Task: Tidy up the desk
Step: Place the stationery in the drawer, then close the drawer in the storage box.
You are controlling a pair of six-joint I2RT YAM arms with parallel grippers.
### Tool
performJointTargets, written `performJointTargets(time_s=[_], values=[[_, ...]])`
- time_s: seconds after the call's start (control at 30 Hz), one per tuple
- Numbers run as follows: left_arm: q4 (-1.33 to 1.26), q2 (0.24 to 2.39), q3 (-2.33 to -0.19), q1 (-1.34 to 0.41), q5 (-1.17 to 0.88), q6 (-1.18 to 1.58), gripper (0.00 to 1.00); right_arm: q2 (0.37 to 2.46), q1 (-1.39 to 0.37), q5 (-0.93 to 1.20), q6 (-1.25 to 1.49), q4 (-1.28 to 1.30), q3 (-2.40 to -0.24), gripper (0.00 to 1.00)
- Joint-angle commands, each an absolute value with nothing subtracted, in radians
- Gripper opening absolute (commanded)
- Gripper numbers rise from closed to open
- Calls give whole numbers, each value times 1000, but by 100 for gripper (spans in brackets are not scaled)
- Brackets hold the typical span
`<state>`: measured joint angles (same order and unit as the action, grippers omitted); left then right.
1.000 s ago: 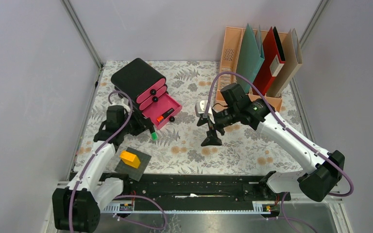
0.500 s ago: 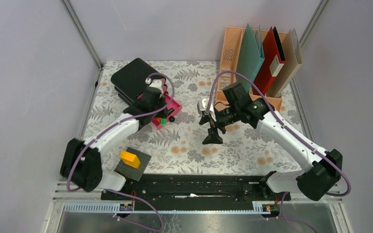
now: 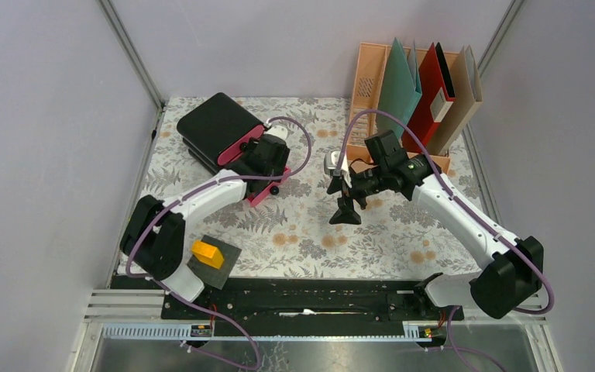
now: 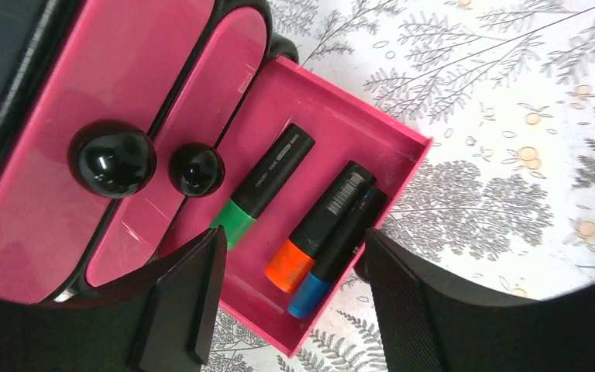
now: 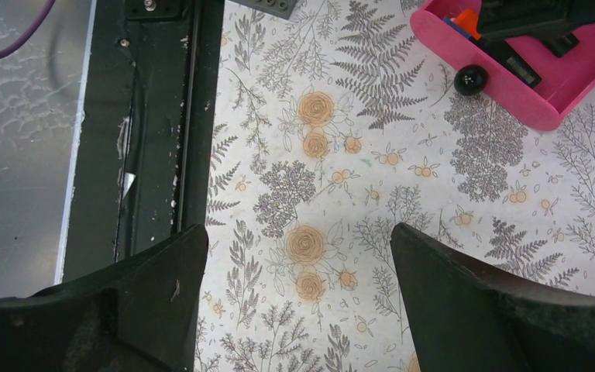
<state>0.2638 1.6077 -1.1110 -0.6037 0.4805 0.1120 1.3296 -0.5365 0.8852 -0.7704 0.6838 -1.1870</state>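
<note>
The counter (image 3: 310,232) lies flat in front of the two arms. Its long side runs from left to right and its short side goes back to the wall. From above you see all of it. A black drawer box (image 3: 217,124) sits at the back left. A peach file rack (image 3: 368,77) with a teal folder (image 3: 399,93) and a red folder (image 3: 430,97) stands at the back right. A yellow block (image 3: 208,252) sits on a dark pad (image 3: 230,257) at the near left edge. The left arm hides most of the pink drawer (image 3: 262,194) from up there, but the left wrist view looks right into it. A green marker (image 4: 263,186), an orange marker (image 4: 318,225) and a blue marker (image 4: 339,246) lie side by side inside. The left tool (image 4: 290,256) hangs over them with its fingers apart, holding nothing. The right tool (image 5: 298,240) is wide open too, over bare flowery cloth in the middle, and it is empty.
</note>
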Motion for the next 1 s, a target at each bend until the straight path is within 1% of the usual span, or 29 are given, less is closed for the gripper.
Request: performJointTargets(time_s=[0.0,0.03,0.13,0.17,0.3,0.47,0.53,0.63,0.77,0.87,0.97], values=[[151,1452,-1083,-636,480,60,73,1341,-514,906,-832,692,-1181,95],[122,1409,-1053,-639,461,60,78,1341,-506,905,-846,702,-1181,95],[22,1280,-954,-640,410,74,98,1341,-482,904,-886,730,-1181,95],[-7,1240,-919,-639,392,82,99,1342,-474,903,-899,738,-1183,95],[-88,1098,-793,-629,368,182,99,1349,-443,877,-932,767,-1189,95],[-108,949,-697,-624,90,234,99,1353,-417,815,-1015,860,-1224,95],[-95,922,-671,-624,41,256,99,1341,-392,772,-1023,887,-1246,95],[-38,911,-657,-623,5,289,99,1314,-327,718,-1013,919,-1278,95],[9,922,-658,-625,-61,272,99,1293,-277,591,-1008,980,-1344,97],[31,945,-685,-626,-86,267,99,1345,-276,496,-1029,1110,-1489,97],[34,984,-699,-626,-100,271,99,1365,-259,457,-995,1145,-1600,98]])
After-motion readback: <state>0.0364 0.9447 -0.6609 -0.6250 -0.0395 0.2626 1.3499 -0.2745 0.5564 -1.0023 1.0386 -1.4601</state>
